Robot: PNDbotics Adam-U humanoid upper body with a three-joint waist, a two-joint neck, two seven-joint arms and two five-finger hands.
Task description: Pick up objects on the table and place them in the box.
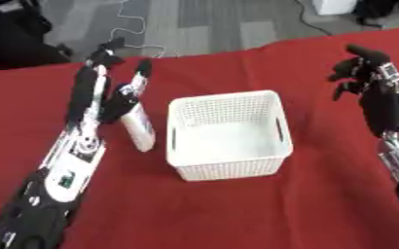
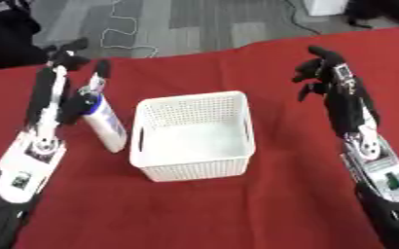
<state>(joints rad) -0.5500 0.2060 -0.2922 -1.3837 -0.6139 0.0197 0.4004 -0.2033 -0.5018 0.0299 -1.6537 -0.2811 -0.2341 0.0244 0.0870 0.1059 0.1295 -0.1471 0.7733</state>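
Two hands over red tablecloth (image 1: 237, 214). Left hand (image 1: 117, 92) stretched far-left, fingers loosely curled against tilted white bottle (image 1: 139, 127) standing just left of white basket (image 1: 228, 133); true grasp hard to tell. Right hand (image 2: 326, 73) raised far-right, fingers relaxed, holding nothing. Basket empty.

My left hand (image 1: 109, 92) and the white bottle (image 1: 138, 127) crowd the white basket's (image 1: 228, 133) left wall; its open top and right side stand free.
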